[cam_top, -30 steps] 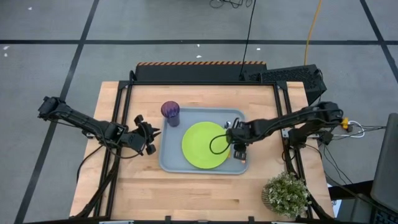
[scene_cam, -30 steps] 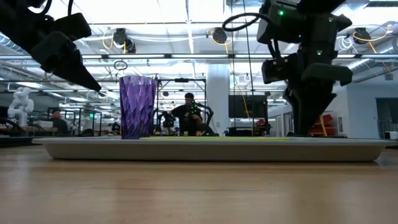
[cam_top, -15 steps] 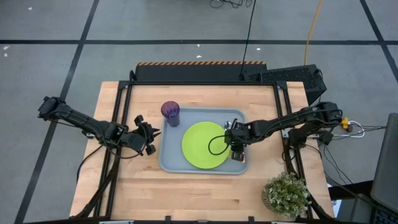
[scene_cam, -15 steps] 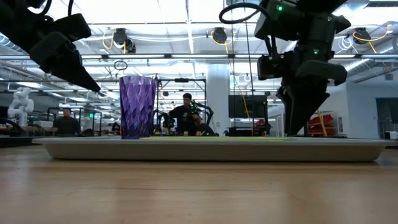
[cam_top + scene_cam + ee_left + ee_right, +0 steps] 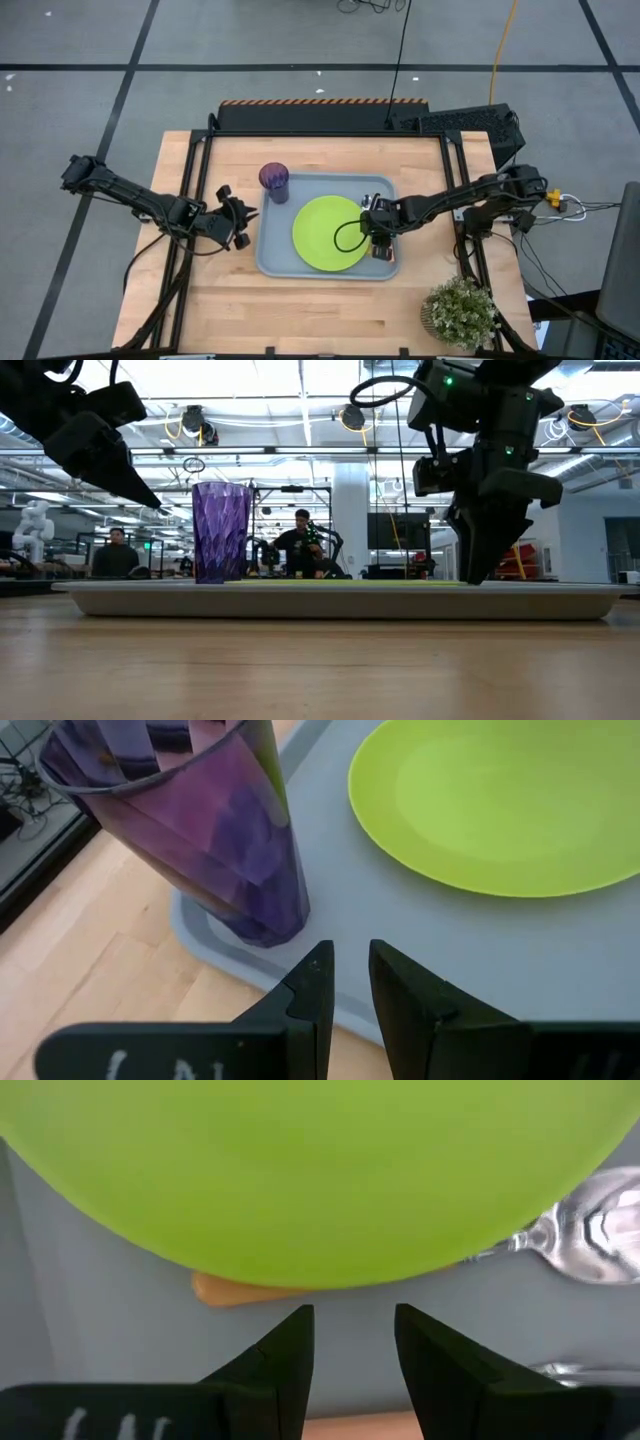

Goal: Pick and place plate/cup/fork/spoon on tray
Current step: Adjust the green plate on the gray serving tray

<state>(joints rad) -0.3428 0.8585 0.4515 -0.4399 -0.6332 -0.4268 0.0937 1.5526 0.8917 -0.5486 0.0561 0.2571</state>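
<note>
The grey-blue tray (image 5: pixel 272 262) lies mid-table. On it the lime-green plate (image 5: pixel 325 235) lies flat and the purple cup (image 5: pixel 274 182) stands upright at its far left corner. The spoon lies on the tray by the plate's right rim; its bowl (image 5: pixel 592 1230) and orange handle end (image 5: pixel 225 1290) show, and the plate hides its middle. A second bit of shiny metal (image 5: pixel 580 1372) shows beside it; whether it is the fork I cannot tell. My right gripper (image 5: pixel 353 1342) points down over the tray's right strip, open and holding nothing. My left gripper (image 5: pixel 348 982) hangs left of the tray near the cup (image 5: pixel 190 830), slightly open and holding nothing.
A potted plant (image 5: pixel 460 312) stands at the table's near right corner. A dark box (image 5: pixel 460 122) sits past the far right corner. Bare wood (image 5: pixel 300 310) lies in front of the tray. People (image 5: pixel 300 545) move in the room behind.
</note>
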